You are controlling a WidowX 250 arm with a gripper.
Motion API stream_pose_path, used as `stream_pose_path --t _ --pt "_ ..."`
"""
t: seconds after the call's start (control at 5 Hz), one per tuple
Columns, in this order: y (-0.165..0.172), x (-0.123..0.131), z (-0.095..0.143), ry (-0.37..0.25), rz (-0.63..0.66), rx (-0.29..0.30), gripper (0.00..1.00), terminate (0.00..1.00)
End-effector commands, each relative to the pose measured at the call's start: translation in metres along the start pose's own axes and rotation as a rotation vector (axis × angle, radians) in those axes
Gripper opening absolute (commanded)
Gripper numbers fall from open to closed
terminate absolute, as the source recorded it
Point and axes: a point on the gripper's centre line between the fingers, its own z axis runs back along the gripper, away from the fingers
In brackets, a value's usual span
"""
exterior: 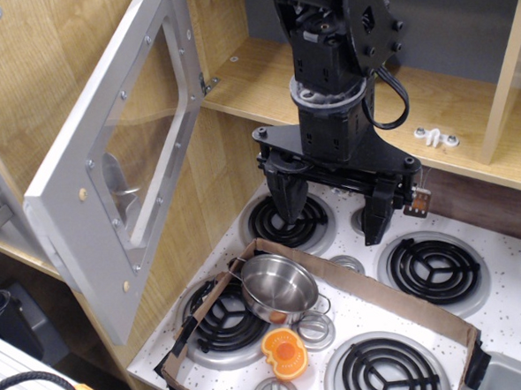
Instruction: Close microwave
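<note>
- The microwave's large silver-grey plastic door with clear window [122, 168] swings wide open at left, nearest the lens, hinged beside the wooden cavity [262, 80].
- The black claw [332, 213] hangs open and empty over the white stove tabletop [516, 321], well right of the door.
- Closing looks not yet begun; next calls for reaching behind the door's outer face and pushing.
- A brown cardboard tray [364, 295], steel bowl [279, 287] and orange toy food piece lie below, near the swing path.

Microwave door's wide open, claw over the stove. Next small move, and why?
Probably shift the claw left, to the outer side of the open microwave door. The door stands swung out from its hinge, and the claw, empty and apart from it, hangs over the back burner.
</note>
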Motion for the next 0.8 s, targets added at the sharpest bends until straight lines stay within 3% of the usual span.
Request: stream_pose_path --t 0.0,0.2,0.4,0.6 --pt "0.000 0.000 0.000 0.000 0.000 0.000 1.00 0.00" --pt "0.020 -0.012 0.015 -0.026 -0.033 0.100 1.00 0.00" --pt "0.045 -0.019 0.038 -0.049 -0.092 0.157 1.00 0.00" --pt "0.068 -0.004 0.073 -0.069 -0.190 0.217 1.00 0.00"
